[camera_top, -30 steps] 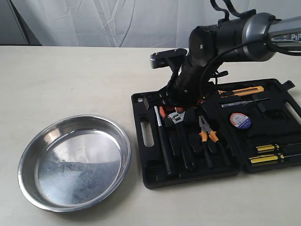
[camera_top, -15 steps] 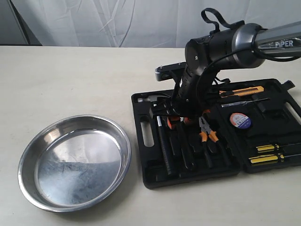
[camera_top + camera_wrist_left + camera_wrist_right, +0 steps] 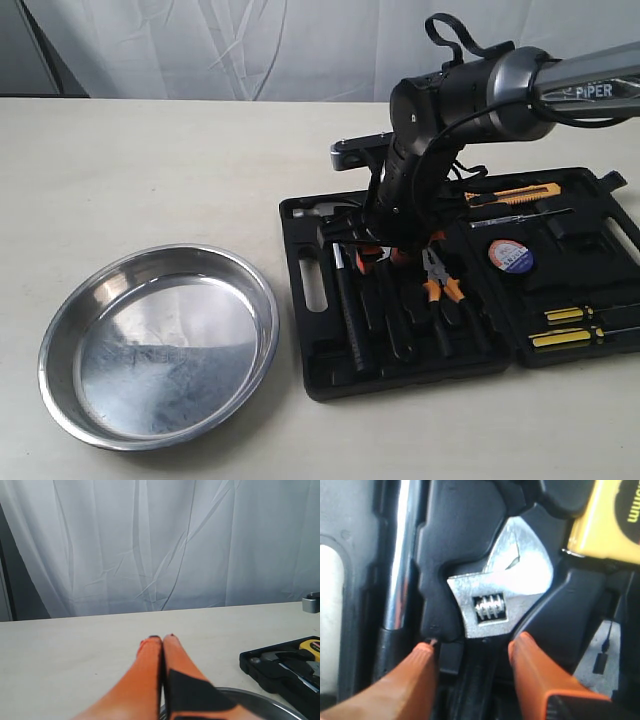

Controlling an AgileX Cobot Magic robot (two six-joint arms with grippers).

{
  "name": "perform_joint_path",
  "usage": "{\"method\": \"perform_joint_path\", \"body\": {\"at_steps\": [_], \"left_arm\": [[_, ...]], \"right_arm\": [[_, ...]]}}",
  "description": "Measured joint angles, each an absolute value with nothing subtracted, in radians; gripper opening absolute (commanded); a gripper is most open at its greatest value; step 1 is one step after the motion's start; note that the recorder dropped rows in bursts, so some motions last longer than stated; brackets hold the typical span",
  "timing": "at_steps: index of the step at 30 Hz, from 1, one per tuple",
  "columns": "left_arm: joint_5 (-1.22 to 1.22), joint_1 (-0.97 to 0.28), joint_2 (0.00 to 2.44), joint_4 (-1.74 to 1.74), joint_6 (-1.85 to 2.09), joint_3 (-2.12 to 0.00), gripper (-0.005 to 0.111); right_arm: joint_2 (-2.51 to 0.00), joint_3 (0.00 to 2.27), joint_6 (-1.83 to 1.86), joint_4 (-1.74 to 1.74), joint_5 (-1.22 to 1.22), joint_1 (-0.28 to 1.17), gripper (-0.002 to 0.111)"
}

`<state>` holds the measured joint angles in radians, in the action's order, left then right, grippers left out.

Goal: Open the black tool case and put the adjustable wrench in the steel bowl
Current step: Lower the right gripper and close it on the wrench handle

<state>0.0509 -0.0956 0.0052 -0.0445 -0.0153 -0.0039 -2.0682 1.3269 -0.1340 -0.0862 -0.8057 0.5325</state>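
The black tool case (image 3: 300,290) lies open on the table, right of the steel bowl (image 3: 160,345), which is empty. The adjustable wrench (image 3: 505,595) rests in its slot in the case; its silver head shows in the right wrist view. Only its black handle (image 3: 393,318) shows in the exterior view. My right gripper (image 3: 472,647) is open and down in the case, one orange finger (image 3: 420,670) on each side of the handle just below the head. My left gripper (image 3: 162,639) is shut on nothing, held level above the table, short of the bowl. It is out of the exterior view.
A hammer with a chrome shaft (image 3: 400,565) lies beside the wrench, and orange-handled pliers (image 3: 440,285) lie on its other side. A yellow tape measure (image 3: 605,520), a utility knife (image 3: 515,193) and screwdrivers (image 3: 580,325) fill the case's other slots.
My right arm has dropped lower into the case, and its gripper now covers the wrench head that showed one second ago. The bowl and case have not moved.
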Motion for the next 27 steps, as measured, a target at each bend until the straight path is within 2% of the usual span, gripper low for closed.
{"method": "perform_joint_path", "body": {"at_steps": [27], "left_arm": [[0.051, -0.096, 0.005, -0.044, -0.015, -0.004, 0.000]], "right_arm": [[-2.038, 1.305, -0.156, -0.087, -0.842, 0.533, 0.046]]}}
